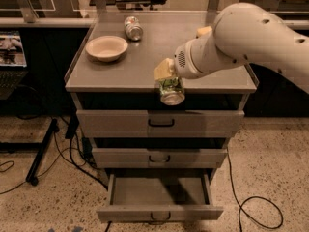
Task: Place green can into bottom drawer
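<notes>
My gripper (168, 79) is shut on the green can (171, 92), a small can with a green patterned label and a silver end facing the camera. It holds the can tilted in the air, just past the front edge of the cabinet top (120, 76) and above the top drawer (161, 123). The bottom drawer (159, 211) is pulled out and open below; its inside shows nothing in it. The white arm comes in from the right.
A beige bowl (106, 48) stands at the left of the cabinet top. A silver-white can (133, 28) lies at the back. The middle drawer (159, 157) is slightly out. Cables (251, 211) run over the floor on both sides.
</notes>
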